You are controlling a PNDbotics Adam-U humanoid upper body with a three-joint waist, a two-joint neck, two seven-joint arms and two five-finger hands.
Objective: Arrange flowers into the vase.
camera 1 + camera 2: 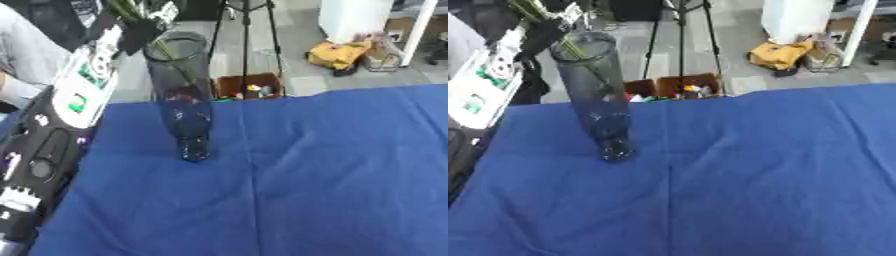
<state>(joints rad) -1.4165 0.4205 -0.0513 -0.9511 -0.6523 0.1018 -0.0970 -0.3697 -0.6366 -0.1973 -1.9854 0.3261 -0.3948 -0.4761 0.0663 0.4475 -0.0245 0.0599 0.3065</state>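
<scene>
Here: vase (597,95) upright on blue cloth (737,180) | stems (535,10) cut off | left robot hand (140,25) grip unclear

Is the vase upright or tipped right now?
Upright. The vase stands on its base on the blue tablecloth, mouth up, with green stems held by the left hand entering it.

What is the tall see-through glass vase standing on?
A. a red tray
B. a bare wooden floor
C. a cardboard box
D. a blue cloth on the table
D: the tall dark see-through glass vase stands upright with its base on the blue cloth that covers the table; green stems poke in at its mouth.
</scene>
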